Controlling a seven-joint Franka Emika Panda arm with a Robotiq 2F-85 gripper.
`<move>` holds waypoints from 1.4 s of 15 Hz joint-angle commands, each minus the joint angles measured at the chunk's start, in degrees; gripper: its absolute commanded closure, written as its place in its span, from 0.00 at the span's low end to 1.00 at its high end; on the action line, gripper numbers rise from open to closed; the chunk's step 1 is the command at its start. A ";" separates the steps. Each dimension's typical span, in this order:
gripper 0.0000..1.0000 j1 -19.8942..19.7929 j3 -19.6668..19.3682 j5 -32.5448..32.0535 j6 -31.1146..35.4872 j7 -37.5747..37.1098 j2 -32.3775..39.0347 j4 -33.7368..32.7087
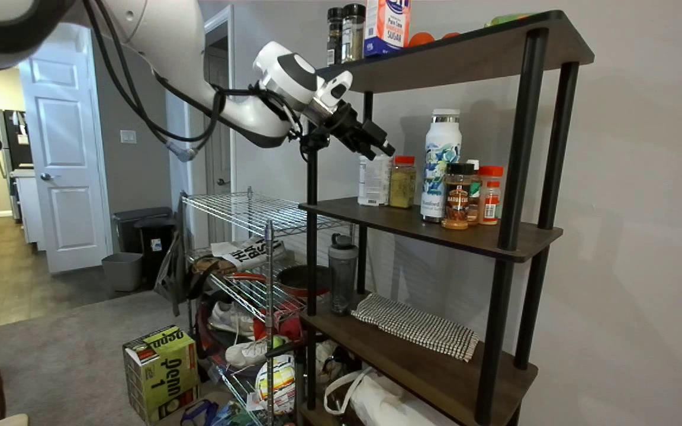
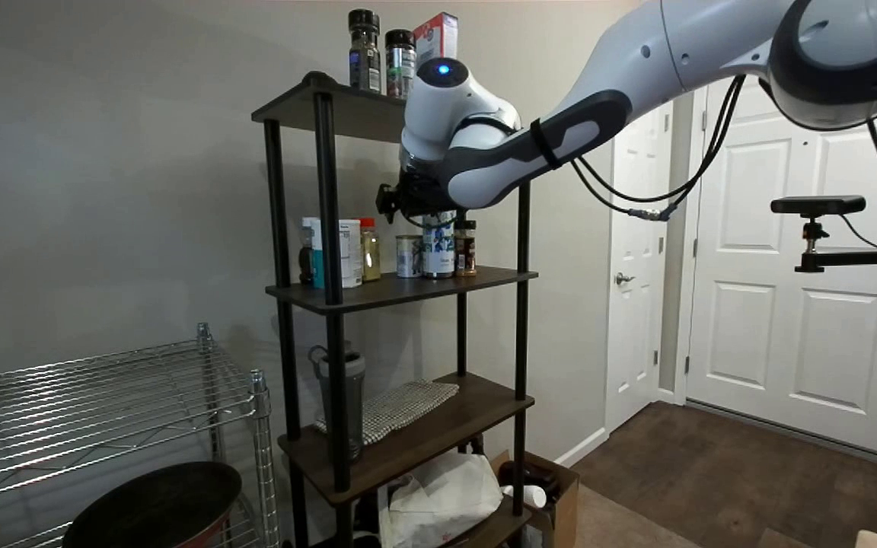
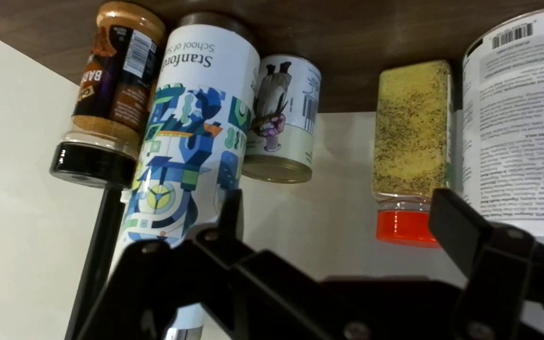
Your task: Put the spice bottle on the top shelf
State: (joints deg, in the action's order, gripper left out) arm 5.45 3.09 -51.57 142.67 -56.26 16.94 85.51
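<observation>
The spice bottle, yellowish with a red cap, stands upright on the middle board in both exterior views [image 1: 402, 186] [image 2: 371, 253]. In the wrist view, which stands upside down, the bottle [image 3: 411, 130] is right of centre. My gripper [image 3: 343, 217] is open with nothing between its fingers. The right finger overlaps the edge of the red cap in this view; I cannot tell whether they touch. In both exterior views the gripper [image 1: 380, 151] [image 2: 387, 202] is near cap height or slightly above, below the top shelf [image 1: 465, 59] [image 2: 294, 104]. The wrist view does not show the top shelf.
A white canister [image 3: 520, 118] stands close beside the bottle. A can [image 3: 291, 113], a tall white bottle [image 3: 196, 108] and a black-capped jar [image 1: 457, 198] share the middle board [image 1: 370, 212]. Black-capped jars [image 1: 353, 34] and a sugar box [image 1: 386, 26] stand on the top shelf. Black posts [image 1: 512, 148] frame the unit.
</observation>
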 commanded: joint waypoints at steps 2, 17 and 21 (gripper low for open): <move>0.00 1.65 -2.12 1.70 1.52 2.88 6.49 -7.54; 0.00 -1.26 0.60 3.73 6.80 2.97 15.81 -17.69; 0.00 -3.34 3.15 7.51 9.02 6.26 16.53 -17.61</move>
State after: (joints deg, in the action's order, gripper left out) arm 4.37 3.58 -47.49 149.20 -54.76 32.19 69.08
